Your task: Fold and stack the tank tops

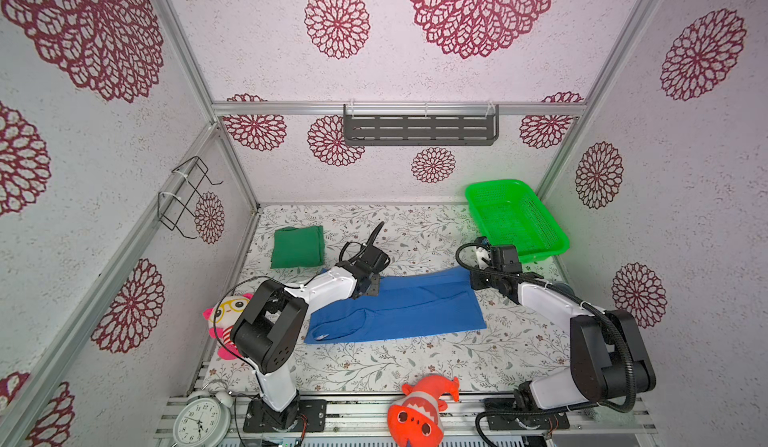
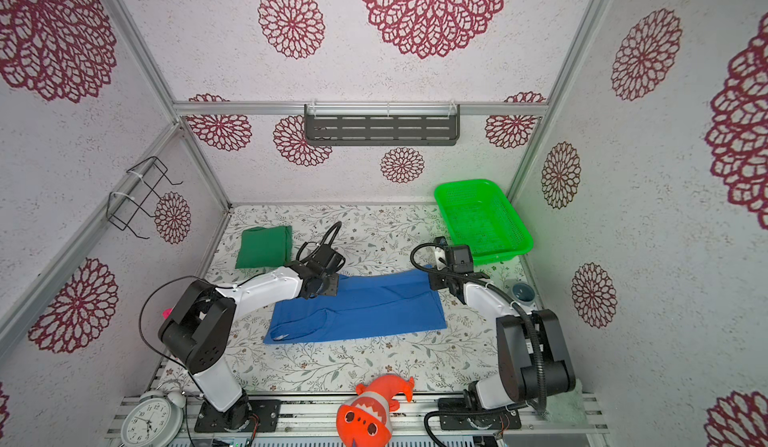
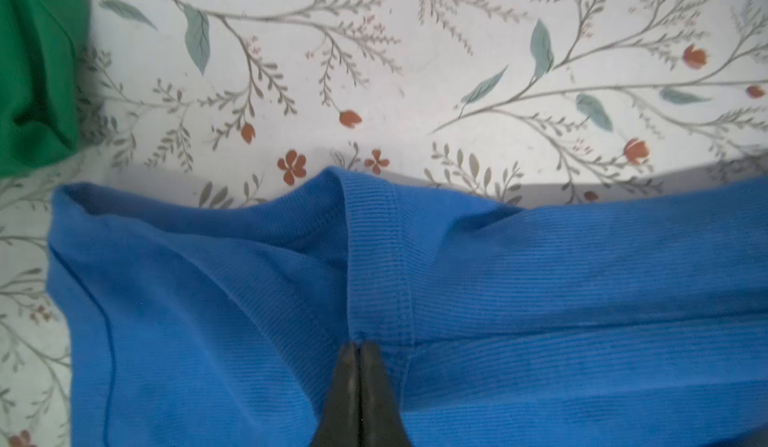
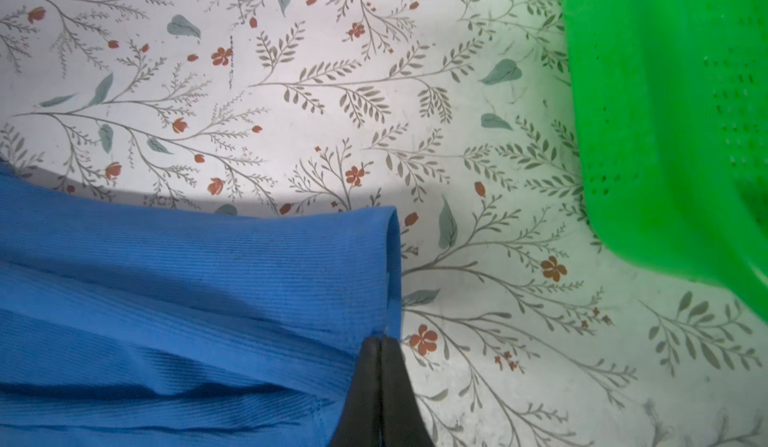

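With your left hand [image 3: 359, 347] and right hand [image 4: 380, 341] pinched shut on the upper edge of the blue tank top [image 1: 407, 312], centre-frame on the tabletop [image 1: 415, 366], carry both ends down-frame evenly.

blue tank top [image 3: 540, 278]: ribbed matt cloth | basket [image 4: 665, 133]: glossy perforated plastic

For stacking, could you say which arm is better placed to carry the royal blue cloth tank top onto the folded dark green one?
Likely the left: left fingers pinch the royal blue tank top near the folded dark green tank top; right fingers hold the opposite end.
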